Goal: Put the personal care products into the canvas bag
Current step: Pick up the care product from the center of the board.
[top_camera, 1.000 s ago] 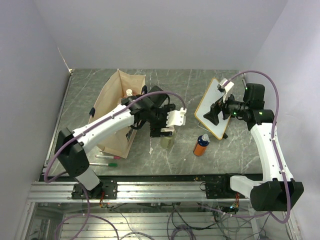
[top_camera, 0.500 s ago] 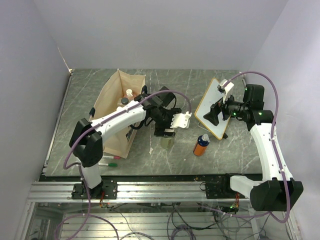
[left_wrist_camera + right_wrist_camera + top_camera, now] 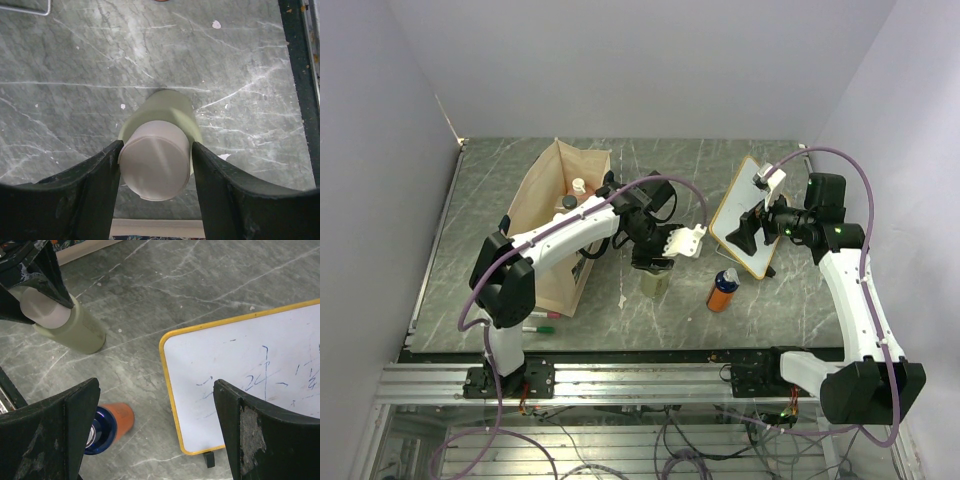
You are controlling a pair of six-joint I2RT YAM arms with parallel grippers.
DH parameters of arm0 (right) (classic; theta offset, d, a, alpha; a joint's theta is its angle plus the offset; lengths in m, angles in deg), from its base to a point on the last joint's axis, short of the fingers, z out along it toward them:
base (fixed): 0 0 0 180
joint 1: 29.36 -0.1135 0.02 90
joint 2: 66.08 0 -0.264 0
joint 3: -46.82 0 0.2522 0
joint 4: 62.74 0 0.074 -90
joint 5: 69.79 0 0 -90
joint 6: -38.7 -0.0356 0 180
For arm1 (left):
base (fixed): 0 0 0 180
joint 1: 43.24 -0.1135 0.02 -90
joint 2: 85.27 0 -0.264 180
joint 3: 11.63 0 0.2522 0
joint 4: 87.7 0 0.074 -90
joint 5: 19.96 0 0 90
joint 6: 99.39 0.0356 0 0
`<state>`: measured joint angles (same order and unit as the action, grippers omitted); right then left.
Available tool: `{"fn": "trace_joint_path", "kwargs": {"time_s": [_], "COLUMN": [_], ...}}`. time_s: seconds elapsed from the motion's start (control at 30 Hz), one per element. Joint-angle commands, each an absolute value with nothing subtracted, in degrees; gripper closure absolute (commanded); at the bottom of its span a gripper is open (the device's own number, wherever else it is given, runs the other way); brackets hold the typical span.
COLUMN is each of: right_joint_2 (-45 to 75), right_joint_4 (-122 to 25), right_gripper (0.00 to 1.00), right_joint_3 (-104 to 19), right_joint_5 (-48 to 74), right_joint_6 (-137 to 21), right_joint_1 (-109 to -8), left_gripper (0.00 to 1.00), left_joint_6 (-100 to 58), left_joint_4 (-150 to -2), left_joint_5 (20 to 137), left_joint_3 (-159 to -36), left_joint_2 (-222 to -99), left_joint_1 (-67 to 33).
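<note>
L gripper (image 3: pixel 156 155) fingers pressed vs both sides of the cap of pale green bottle (image 3: pixel 162 107). Bottle upright on table (image 3: pixel 770 310), just right of canvas bag (image 3: pixel 545 235). R gripper (image 3: pixel 156 390) wide open, nothing held, above whiteboard (image 3: pixel 735 200) left edge. Orange bottle (image 3: pixel 723 290) stands right of the green one, nr whiteboard's near corner. Two bottle tops (image 3: pixel 578 186) show inside bag.
</note>
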<state>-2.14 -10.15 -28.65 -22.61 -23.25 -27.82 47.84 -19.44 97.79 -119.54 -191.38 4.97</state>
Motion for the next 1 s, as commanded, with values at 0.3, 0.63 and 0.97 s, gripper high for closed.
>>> {"fn": "trace_joint_path", "kwargs": {"time_s": [0.3,0.63,0.97], "right_joint_2": [-2.37,-1.13,0.36], "right_joint_4": [-11.34,-10.77,-10.73], "right_gripper": [0.03,0.03,0.03], "right_joint_3": [-28.50,-29.48,-30.22], "right_joint_5": [-23.20,-23.39,-23.92], "right_joint_6": [-23.08,-22.79,-22.47], "right_joint_1": [-27.48,-27.49,-27.51], "left_gripper": [0.83,0.93,0.93], "left_joint_6": [50.60,45.85,36.87], "left_joint_4": [-13.69,-12.63,-16.50], "left_joint_5": [101.46,102.54,100.17], "left_joint_3": [-123.22,-127.66,-128.62], "left_joint_2": [-191.68,-190.56,-184.51], "left_joint_1": [5.19,3.40,0.21]}}
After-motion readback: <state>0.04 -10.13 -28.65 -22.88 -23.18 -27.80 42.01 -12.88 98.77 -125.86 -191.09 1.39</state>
